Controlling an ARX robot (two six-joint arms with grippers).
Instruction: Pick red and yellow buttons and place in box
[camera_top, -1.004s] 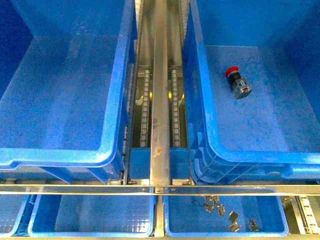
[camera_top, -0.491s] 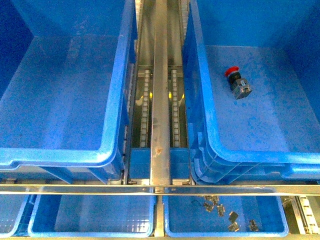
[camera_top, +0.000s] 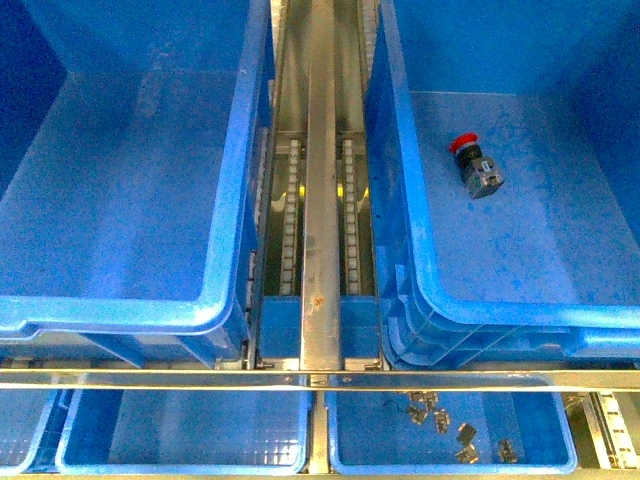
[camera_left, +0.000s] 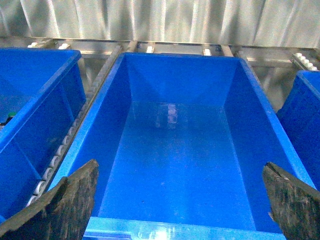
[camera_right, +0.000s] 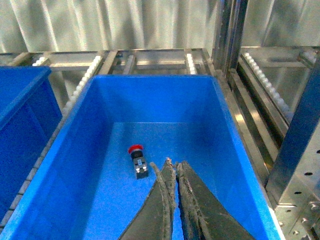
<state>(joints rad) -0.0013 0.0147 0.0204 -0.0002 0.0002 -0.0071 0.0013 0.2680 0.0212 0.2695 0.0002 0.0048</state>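
Note:
A red button with a black and grey body lies on its side on the floor of the right-hand box. The left-hand box holds nothing. Something yellow, likely a button, is partly in view behind the steel bar between the boxes. Neither gripper shows in the front view. In the right wrist view my right gripper is shut and empty, hanging over the box with its tips just beside the red button, not touching it. In the left wrist view my left gripper is wide open above the empty box.
A metal roller rail runs between the two boxes. Below a front cross bar sit shallow blue trays; the right one holds several small grey parts. Another blue bin and steel framing flank the boxes.

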